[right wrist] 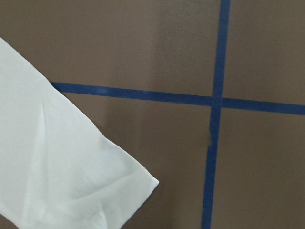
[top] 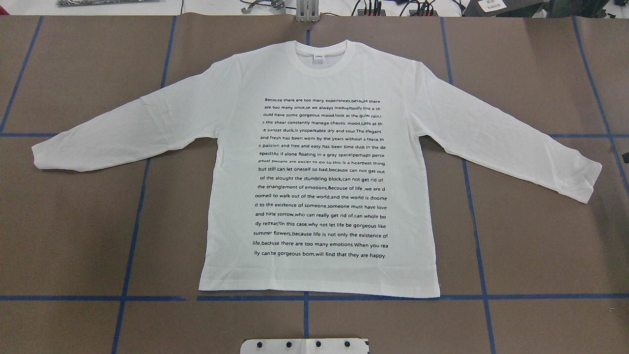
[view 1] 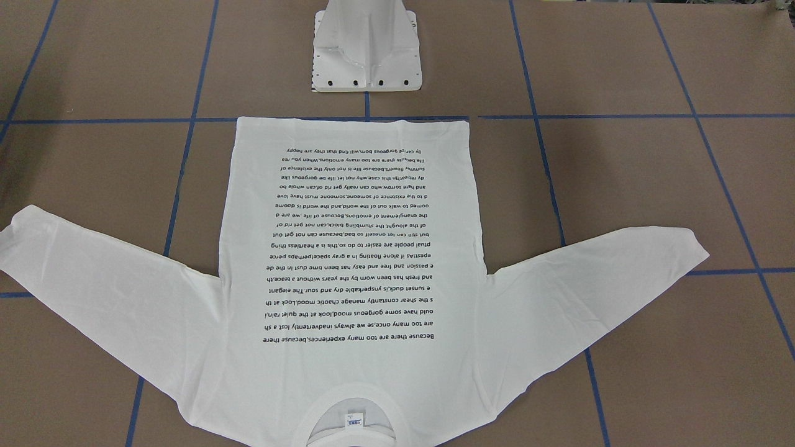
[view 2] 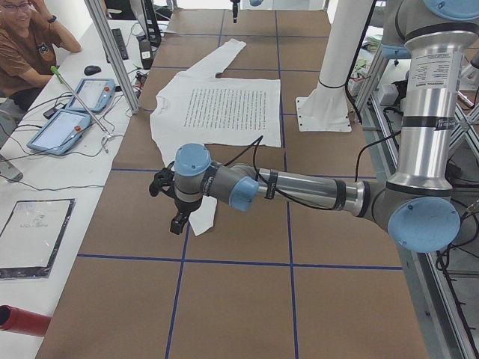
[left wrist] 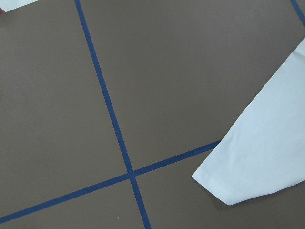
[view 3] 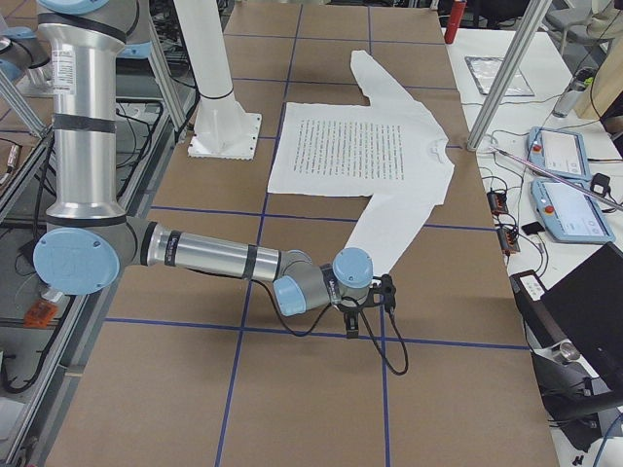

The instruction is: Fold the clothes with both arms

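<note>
shirt: T-shirt (top: 319, 73) flat mid-frame, print up, sleeves spread wide
left gripper (view 2: 179, 222): near one cuff (left wrist: 228, 186); apart or together, can't tell
right gripper (view 3: 351, 326): near the other cuff (right wrist: 119, 191); can't tell either

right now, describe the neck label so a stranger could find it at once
A white long-sleeved T-shirt lies flat on the brown table. Between its shoulders, inside the round collar, sits the neck label: the only small tag, with blue marks.

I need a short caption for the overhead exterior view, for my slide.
White long-sleeved T-shirt lies flat, print up, sleeves spread, on the brown table.
</note>
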Controlling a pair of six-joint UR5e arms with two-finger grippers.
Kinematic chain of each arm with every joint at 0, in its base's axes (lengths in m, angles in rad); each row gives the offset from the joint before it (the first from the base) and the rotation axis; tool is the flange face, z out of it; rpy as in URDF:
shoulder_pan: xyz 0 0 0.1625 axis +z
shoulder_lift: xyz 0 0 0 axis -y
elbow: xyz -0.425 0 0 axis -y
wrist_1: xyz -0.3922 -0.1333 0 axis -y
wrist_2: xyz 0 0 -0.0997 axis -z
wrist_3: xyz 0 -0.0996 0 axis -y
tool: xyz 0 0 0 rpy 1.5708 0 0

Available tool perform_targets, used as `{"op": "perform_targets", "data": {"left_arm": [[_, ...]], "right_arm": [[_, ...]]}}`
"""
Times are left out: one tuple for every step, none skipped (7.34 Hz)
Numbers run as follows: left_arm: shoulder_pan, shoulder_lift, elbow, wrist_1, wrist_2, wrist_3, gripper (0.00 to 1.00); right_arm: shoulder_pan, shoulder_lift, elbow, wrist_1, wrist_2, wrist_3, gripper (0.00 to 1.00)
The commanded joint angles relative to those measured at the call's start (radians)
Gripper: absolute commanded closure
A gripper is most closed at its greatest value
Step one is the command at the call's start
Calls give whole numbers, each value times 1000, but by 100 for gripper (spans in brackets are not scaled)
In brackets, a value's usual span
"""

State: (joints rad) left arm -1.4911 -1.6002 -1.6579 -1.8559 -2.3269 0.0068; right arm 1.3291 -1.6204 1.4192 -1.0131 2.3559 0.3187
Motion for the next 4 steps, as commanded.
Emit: {"op": "perform_targets", "data": {"left_arm": [[0,2,3,-3,0,5,0],[0,2,-2,-3,0,5,0],[0,0,-3,-3,0,5,0],[0,-1,-3,-3,0,5,0]], "right_arm": [[-71,0,-5,48,-32,45,0],[-83,8,-9,47,-53,46,0],[-94,20,-14,45,-63,46,0],[-114,43,-23,41,-66,45,1]]}}
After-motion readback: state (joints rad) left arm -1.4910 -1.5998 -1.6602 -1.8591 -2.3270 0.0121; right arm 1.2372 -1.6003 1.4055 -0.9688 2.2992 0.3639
